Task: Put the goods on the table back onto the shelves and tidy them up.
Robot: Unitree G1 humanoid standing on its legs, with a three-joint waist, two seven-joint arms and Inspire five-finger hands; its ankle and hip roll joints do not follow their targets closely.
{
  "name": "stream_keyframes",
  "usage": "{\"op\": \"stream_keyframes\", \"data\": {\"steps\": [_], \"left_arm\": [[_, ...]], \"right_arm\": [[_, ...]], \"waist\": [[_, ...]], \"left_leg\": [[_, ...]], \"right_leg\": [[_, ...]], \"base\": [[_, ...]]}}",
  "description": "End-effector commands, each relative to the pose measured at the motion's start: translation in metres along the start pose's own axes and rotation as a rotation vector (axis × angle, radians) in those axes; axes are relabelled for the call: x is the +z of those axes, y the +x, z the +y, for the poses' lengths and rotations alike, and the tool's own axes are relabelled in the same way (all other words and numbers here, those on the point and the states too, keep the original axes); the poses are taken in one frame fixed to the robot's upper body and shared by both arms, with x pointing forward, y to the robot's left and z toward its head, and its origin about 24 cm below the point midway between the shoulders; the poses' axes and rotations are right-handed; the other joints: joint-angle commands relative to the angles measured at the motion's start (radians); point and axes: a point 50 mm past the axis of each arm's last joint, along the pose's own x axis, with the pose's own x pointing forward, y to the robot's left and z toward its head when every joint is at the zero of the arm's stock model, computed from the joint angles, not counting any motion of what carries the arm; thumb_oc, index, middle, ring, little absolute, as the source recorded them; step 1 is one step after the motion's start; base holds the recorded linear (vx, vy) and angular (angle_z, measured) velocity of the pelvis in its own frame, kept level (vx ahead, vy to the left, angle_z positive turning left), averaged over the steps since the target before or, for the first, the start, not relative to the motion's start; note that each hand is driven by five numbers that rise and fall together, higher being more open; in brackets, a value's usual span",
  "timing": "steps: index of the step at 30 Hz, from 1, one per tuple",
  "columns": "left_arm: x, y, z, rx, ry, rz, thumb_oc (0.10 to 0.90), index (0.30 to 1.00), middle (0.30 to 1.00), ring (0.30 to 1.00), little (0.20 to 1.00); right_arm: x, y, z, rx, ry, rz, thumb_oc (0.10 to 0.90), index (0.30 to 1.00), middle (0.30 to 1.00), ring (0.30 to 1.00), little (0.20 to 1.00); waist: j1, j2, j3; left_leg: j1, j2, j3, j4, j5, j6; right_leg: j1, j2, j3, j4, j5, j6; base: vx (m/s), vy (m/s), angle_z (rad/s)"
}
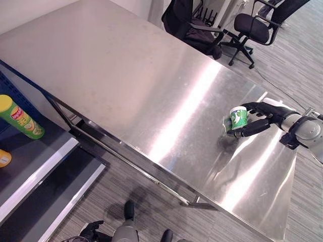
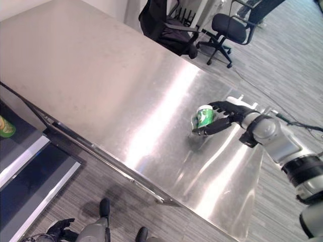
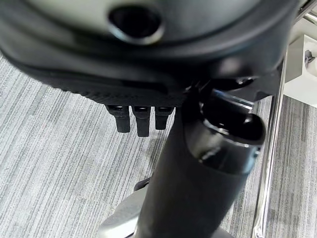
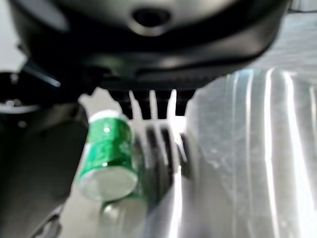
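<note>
Right hand (image 1: 267,117): it reaches over the table's far right part; fingers above and thumb below are curved around the green cup, close to it, but contact I cannot tell for sure.
Green cup (image 1: 238,117): small green container with a white lid, it stands on the table, a little tilted, between the thumb and the fingers.
Table (image 1: 126,85): large steel top, shiny; the cup is near its right edge.
Left hand (image 3: 138,116): it hangs low over the grey striped floor (image 3: 44,163) in front of the table, fingers open, nothing in it.
Shelf (image 1: 35,166): left of the table, lower; a green tube can with yellow lid (image 1: 20,117) stands on it.
Office chairs (image 1: 252,25): behind the table's far edge.
</note>
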Motion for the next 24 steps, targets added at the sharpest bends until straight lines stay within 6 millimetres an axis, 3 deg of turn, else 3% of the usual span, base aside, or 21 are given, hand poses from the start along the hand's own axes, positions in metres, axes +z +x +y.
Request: {"op": "stream_keyframes", "data": {"steps": [1, 15, 16, 17, 24], "left_arm": [[-0.007, -0.002, 0.005, 0.013, 0.037, 0.008, 0.8, 0.9, 0.9, 0.9, 0.9], [-0.004, -0.001, 0.007, 0.029, 0.032, 0.011, 0.8, 0.9, 0.9, 0.9, 0.9], [-0.003, 0.0, 0.007, 0.034, 0.028, 0.008, 0.8, 0.9, 0.9, 0.9, 0.9], [-0.002, 0.0, 0.008, 0.036, 0.027, 0.006, 0.8, 0.9, 0.9, 0.9, 0.9], [0.001, 0.0, 0.007, 0.035, 0.022, -0.005, 0.8, 0.9, 0.9, 0.9, 0.9]], "right_arm": [[0.024, -0.007, -0.052, -0.225, -0.033, -0.063, 0.8, 0.9, 0.9, 0.9, 0.9], [0.028, 0.004, -0.052, -0.264, -0.062, -0.036, 0.8, 0.9, 0.9, 0.9, 0.9], [0.029, 0.004, -0.051, -0.261, -0.063, -0.038, 0.425, 0.338, 0.338, 0.338, 0.338], [0.03, 0.004, -0.051, -0.261, -0.067, -0.043, 0.4, 0.3, 0.3, 0.3, 0.3], [0.034, 0.004, -0.048, -0.239, -0.09, -0.06, 0.4, 0.3, 0.3, 0.3, 0.3]], "waist": [[0.033, -0.004, -0.058], [0.051, -0.014, -0.036], [0.052, -0.015, -0.033], [0.052, -0.015, -0.033], [0.047, -0.013, -0.033]], "left_leg": [[0.037, 0.053, -0.04, 0.035, -0.131, -0.082], [0.022, 0.054, -0.05, 0.036, -0.126, -0.078], [0.021, 0.054, -0.051, 0.035, -0.125, -0.077], [0.02, 0.054, -0.05, 0.035, -0.125, -0.077], [0.023, 0.053, -0.049, 0.034, -0.127, -0.077]], "right_leg": [[-0.145, -0.1, 0.0, 0.032, 0.143, 0.09], [-0.155, -0.097, -0.001, 0.038, 0.144, 0.086], [-0.159, -0.097, -0.001, 0.038, 0.145, 0.085], [-0.159, -0.098, -0.001, 0.038, 0.146, 0.086], [-0.159, -0.098, 0.003, 0.04, 0.145, 0.085]], "base": [[0.0, 0.0, 0.0], [0.0, 0.0, 0.0], [0.0, 0.0, 0.0], [0.0, 0.0, 0.0], [0.0, 0.0, 0.0]]}}
